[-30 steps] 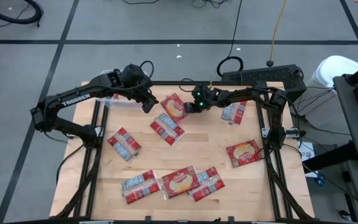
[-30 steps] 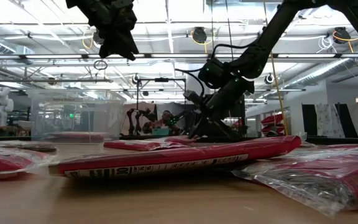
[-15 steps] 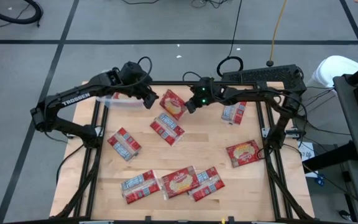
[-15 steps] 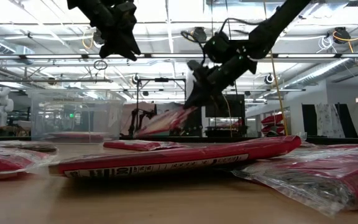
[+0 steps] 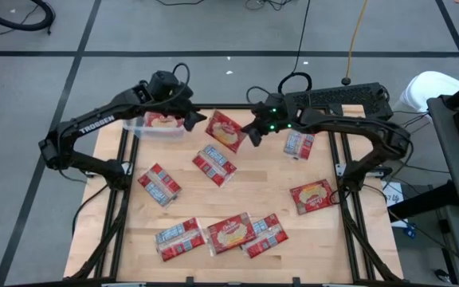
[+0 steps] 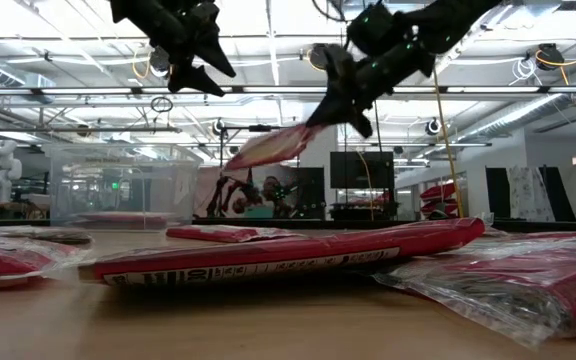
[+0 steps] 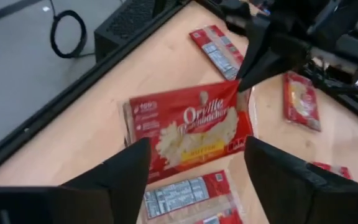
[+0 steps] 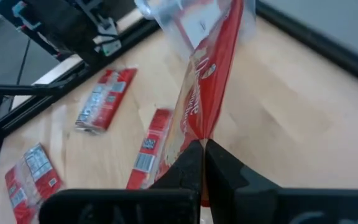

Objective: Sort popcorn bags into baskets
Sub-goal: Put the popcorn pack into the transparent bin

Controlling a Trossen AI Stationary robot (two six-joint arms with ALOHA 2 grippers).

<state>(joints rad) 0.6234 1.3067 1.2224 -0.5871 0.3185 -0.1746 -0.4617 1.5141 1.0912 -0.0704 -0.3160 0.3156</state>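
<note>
Red popcorn bag hangs pinched in right tool; left tool open.

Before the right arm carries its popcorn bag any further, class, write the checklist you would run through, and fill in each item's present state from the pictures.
1. Right gripper shut on the lifted popcorn bag: ok; fingers pinch one edge in the right wrist view.
2. Bag clear of the table: ok; the low view shows it hanging in the air.
3. Left gripper open and empty: ok; it hangs beside the basket.
4. Room in the basket: cannot tell; one packet already lies inside.
5. Path to the basket free: not ok; the left gripper stands between bag and basket.
</note>
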